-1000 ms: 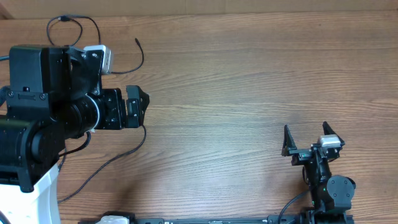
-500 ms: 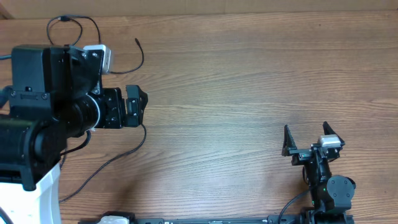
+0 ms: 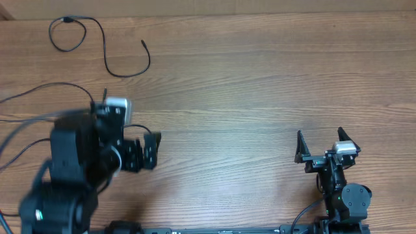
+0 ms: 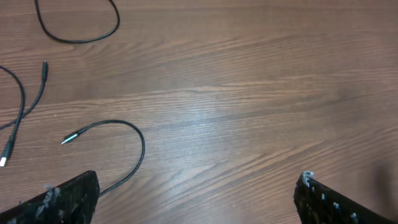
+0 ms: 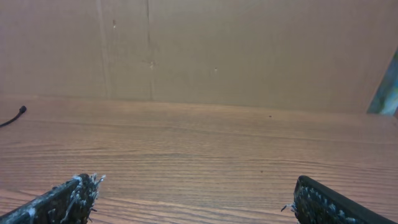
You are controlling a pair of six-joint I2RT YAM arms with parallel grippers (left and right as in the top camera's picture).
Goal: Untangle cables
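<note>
Thin black cables lie on the wooden table. One cable (image 3: 149, 60) runs from a small loop at the far left corner into an open curve. More cables (image 3: 39, 89) trail off the left edge beside my left arm. In the left wrist view a cable (image 4: 142, 146) with a small plug end hooks round just ahead of the left finger, with others (image 4: 22, 102) further left. My left gripper (image 3: 148, 151) (image 4: 199, 186) is open over bare wood and holds nothing. My right gripper (image 3: 318, 138) (image 5: 194, 186) stands open and empty at the near right.
A cardboard wall (image 5: 199, 50) backs the table's far edge. A cable end (image 5: 15, 115) pokes in at the left of the right wrist view. The left arm's bulk (image 3: 71, 162) covers the near left of the table.
My left arm has pulled back from the far left toward the near edge, uncovering the looped cable and the cables at the left. The right arm has not moved.
</note>
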